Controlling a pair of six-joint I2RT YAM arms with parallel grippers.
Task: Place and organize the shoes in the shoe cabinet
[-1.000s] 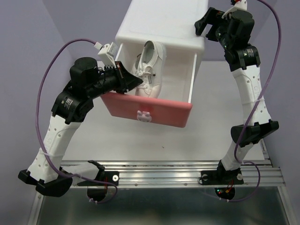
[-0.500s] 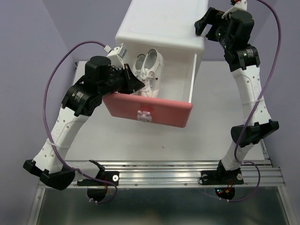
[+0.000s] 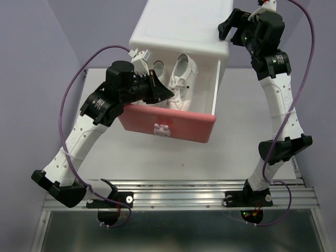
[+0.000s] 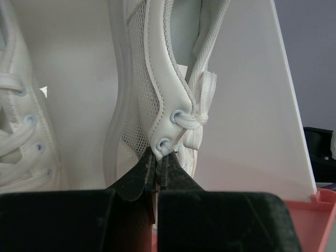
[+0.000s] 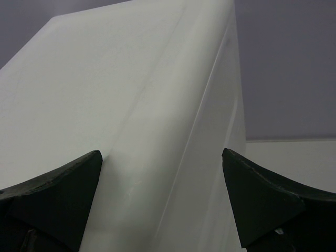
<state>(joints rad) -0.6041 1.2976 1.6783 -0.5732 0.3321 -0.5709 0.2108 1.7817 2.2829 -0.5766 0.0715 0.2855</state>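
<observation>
- Delta vs half a second ago: the left arm has swung further right over the open drawer (image 3: 207, 105), and the held white shoe (image 3: 185, 79) went with it, from about the drawer's mid-width to right of the middle.
- The second white shoe (image 3: 157, 66) now shows apart from it, on its left (only its laces show in the wrist view (image 4: 16, 131)).
- The right arm and the shoe cabinet (image 3: 184, 26) are unchanged.
- left gripper (image 4: 157, 157): jaws pinched together on the upper of the held white shoe (image 4: 157, 89), just below the upper lace eyelets. Its tips sit just inside the pink drawer front (image 3: 173, 126).
- right gripper (image 5: 161, 155): jaws spread wide over the cabinet's top at its right side, nothing between them but the white top panel (image 5: 131, 94). Can't tell if they touch it.
- Held shoe's long axis runs front-to-back in the drawer, with the collar toward the cabinet body and the toe toward the pink front. It is rolled partly onto its side.
- The cabinet sits mid-width at the far edge of the tabletop (image 3: 157, 163), and the drawer is pulled out toward the near edge.
</observation>
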